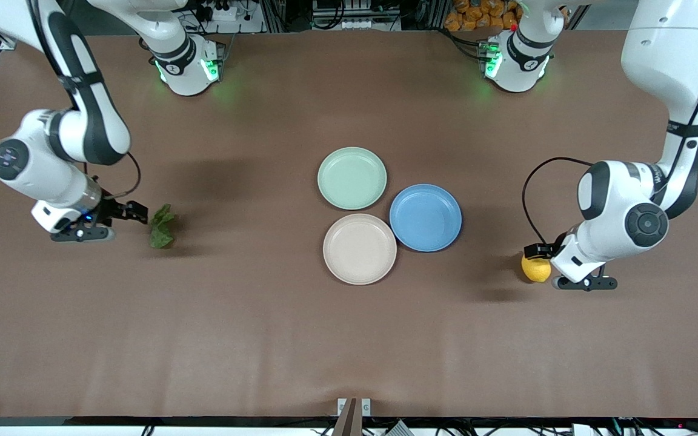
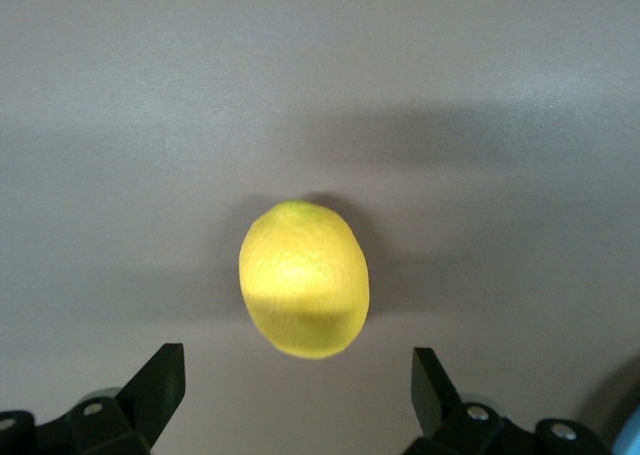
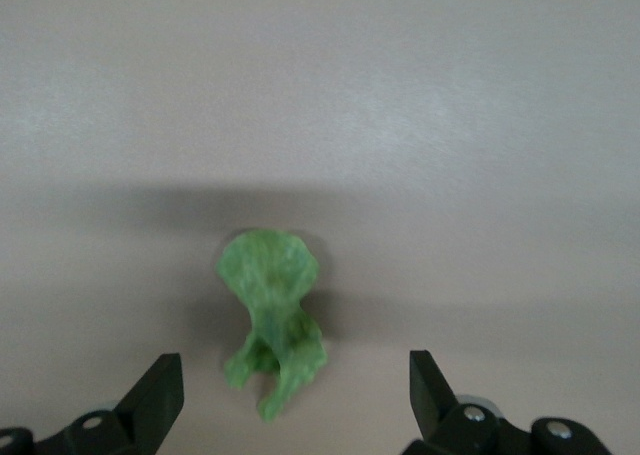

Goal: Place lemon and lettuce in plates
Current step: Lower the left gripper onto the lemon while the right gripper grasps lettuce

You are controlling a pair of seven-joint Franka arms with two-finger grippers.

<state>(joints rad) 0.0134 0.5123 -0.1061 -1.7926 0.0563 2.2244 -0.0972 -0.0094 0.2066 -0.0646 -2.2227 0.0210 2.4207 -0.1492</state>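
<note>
The lemon (image 1: 535, 269) lies on the brown table toward the left arm's end. It also shows in the left wrist view (image 2: 304, 278), just ahead of the finger gap. My left gripper (image 1: 537, 251) (image 2: 297, 367) is open and empty, raised above the table near the lemon. The lettuce (image 1: 162, 227) lies toward the right arm's end and shows in the right wrist view (image 3: 271, 313). My right gripper (image 1: 136, 211) (image 3: 295, 370) is open and empty, raised above the table near the lettuce. The mint green plate (image 1: 352, 178) and the beige plate (image 1: 359, 249) sit empty mid-table.
An empty blue plate (image 1: 425, 217) touches the beige plate on the side toward the left arm's end. The beige plate is nearest the front camera. Bare brown table (image 1: 252, 315) lies between the plates and each gripper.
</note>
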